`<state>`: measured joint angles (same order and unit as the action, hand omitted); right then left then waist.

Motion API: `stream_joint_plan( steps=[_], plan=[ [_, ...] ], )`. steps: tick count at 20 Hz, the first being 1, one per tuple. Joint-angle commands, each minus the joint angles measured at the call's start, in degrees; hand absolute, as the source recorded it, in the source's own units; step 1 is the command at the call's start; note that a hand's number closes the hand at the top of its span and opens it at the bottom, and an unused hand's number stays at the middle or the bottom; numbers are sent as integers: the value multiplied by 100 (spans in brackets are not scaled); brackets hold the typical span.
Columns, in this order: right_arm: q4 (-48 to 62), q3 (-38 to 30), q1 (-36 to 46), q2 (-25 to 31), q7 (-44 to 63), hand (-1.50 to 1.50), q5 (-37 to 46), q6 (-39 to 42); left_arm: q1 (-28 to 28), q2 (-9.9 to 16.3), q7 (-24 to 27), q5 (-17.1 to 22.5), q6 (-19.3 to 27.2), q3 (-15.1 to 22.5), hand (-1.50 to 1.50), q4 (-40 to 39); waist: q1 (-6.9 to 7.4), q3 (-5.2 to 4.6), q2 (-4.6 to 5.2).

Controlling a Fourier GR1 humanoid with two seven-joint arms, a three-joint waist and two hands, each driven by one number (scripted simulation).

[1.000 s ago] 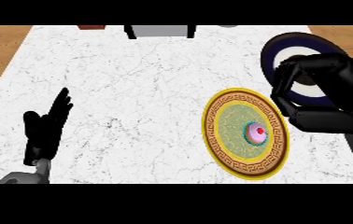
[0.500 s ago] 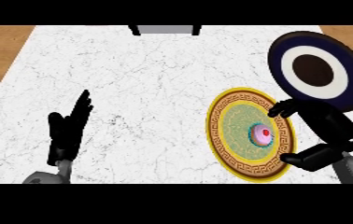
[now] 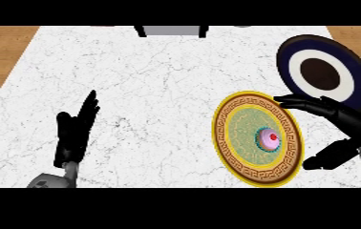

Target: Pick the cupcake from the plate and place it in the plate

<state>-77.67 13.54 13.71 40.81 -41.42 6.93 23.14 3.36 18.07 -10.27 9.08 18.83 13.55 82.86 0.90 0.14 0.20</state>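
Pink cupcake (image 3: 269, 139) on the gold-rimmed patterned plate (image 3: 233, 128). Right hand (image 3: 325, 109) spread open at that plate's right rim, holding nothing. Dark blue plate (image 3: 292, 61) behind. Left hand (image 3: 75, 131) open, fingers up, over marble counter (image 3: 141, 75)

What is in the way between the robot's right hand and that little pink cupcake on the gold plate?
Nothing visible. The right hand is open at the right rim of the gold-rimmed plate, and the cupcake sits uncovered just left of it. The dark blue plate beyond is also unobstructed.
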Motion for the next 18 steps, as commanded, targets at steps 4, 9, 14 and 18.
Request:
stream_joint_plan(
  steps=[4, 9, 14, 18],
  plan=[
    [105, 447, 646, 473, -82, -150, 1221, 151, 281, -115, -316, -137, 49, -2, 0, -42, -53, -14, -14],
    [326, 1133, 1016, 423, 407, -150, 1915, 585, 25, -192, 45, -113, -38, -79, 0, -181, 1, -17, -1],
    [114, 1194, 1018, 186, 756, -150, 2267, 900, -38, -90, -29, -210, -176, -258, 0, -138, -66, -16, -20],
    [408, 1143, 1178, -231, 750, -150, 2721, 875, -22, -377, 268, -304, -217, -340, 0, -348, -61, -16, -14]
  ],
)
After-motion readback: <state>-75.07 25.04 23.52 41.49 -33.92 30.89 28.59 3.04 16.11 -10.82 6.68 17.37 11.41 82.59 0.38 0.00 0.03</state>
